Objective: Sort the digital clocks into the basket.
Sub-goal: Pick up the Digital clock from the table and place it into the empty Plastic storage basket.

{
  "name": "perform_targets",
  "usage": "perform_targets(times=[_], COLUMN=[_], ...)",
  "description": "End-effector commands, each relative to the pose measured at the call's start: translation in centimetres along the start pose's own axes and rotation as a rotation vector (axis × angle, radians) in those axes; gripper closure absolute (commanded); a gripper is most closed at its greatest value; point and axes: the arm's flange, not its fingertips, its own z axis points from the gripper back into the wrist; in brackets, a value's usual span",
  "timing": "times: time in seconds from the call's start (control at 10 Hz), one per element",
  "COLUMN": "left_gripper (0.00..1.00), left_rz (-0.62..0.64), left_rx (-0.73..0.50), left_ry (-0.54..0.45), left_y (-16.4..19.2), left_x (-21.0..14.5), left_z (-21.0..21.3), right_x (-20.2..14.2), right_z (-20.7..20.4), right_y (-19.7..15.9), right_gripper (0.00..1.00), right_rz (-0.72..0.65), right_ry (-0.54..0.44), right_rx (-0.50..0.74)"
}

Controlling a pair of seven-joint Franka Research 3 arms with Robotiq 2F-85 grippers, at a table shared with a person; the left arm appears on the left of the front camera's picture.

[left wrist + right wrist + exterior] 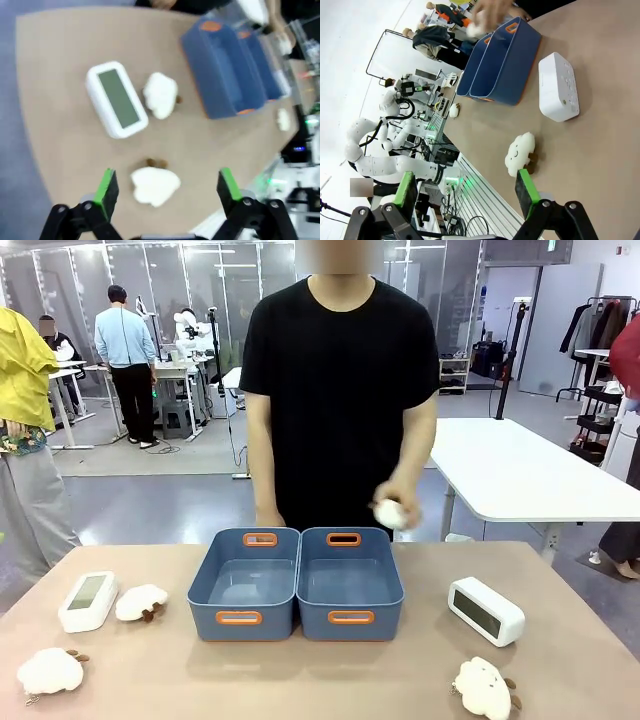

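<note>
Two blue bins stand side by side at the table's middle, the left basket (243, 585) and the right basket (350, 583), both bare inside. One white digital clock (87, 600) lies face up at the left, also the clock (117, 99) in the left wrist view. Another digital clock (486, 610) stands at the right, seen from behind as the clock (559, 93). My left gripper (167, 190) hangs open above a sheep plush (154, 185). My right gripper (466, 192) is open above the table's right front, near a plush (520, 152).
Sheep plush toys lie at the left (141, 602), front left (50, 671) and front right (484, 689). The person stands behind the bins holding another white plush (391, 512) in one hand above the right bin. Bare table lies in front of the bins.
</note>
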Motion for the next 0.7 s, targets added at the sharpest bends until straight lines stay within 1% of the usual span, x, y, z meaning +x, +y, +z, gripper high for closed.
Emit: perform_targets(times=[0.0,0.1,0.2,0.3,0.5,0.6], left_gripper=[0.0,0.0,0.0,0.0,0.0,0.0], left_rz=[-0.035,-0.067,-0.116,-0.12,-0.103,-0.065], left_rx=[0.207,0.298,0.326,0.39,0.449,0.467], left_ry=[0.21,0.268,0.292,0.327,0.303,0.289], left_y=[-2.4,-3.8,-4.7,-5.2,-5.4,-5.4], left_x=[1.5,2.7,4.0,5.0,6.1,6.1], left_z=[-2.3,-3.6,-5.7,-7.2,-11.0,-12.5], right_x=[0.0,0.0,0.0,0.0,0.0,0.0], right_z=[0.0,0.0,0.0,0.0,0.0,0.0], right_y=[0.1,0.1,0.1,0.1,0.1,0.1], right_gripper=[0.0,0.0,0.0,0.0,0.0,0.0], right_rz=[0.007,0.007,0.007,0.007,0.007,0.007], right_ry=[-0.005,-0.005,-0.005,-0.005,-0.005,-0.005], right_rx=[0.009,0.009,0.009,0.009,0.009,0.009])
